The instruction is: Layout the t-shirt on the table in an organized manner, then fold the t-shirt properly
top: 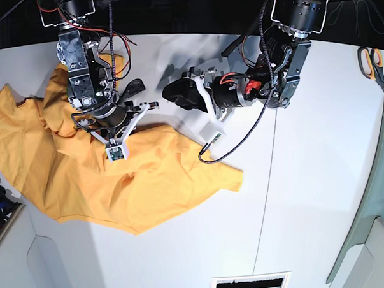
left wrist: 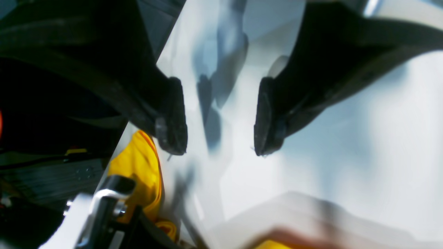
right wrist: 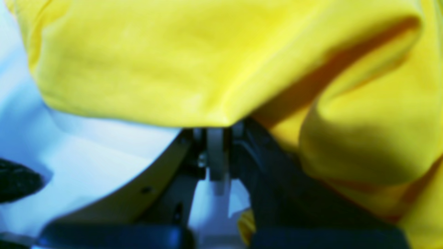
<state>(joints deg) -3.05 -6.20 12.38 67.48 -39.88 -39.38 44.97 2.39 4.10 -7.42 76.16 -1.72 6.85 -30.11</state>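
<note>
Orange-yellow cloth, the t-shirt, lies rumpled on the white table, spread toward the table's left side in the base view, one sleeve reaching toward the table's dark seam. The right gripper sits over the shirt's upper part with its jaws drawn together; blurred as the wrist view is, a bunched fold seems pinched between them. The left gripper hangs just beyond the shirt's upper edge, jaws half open over bare tabletop, holding nothing. Scissors lie far from the shirt.
</note>
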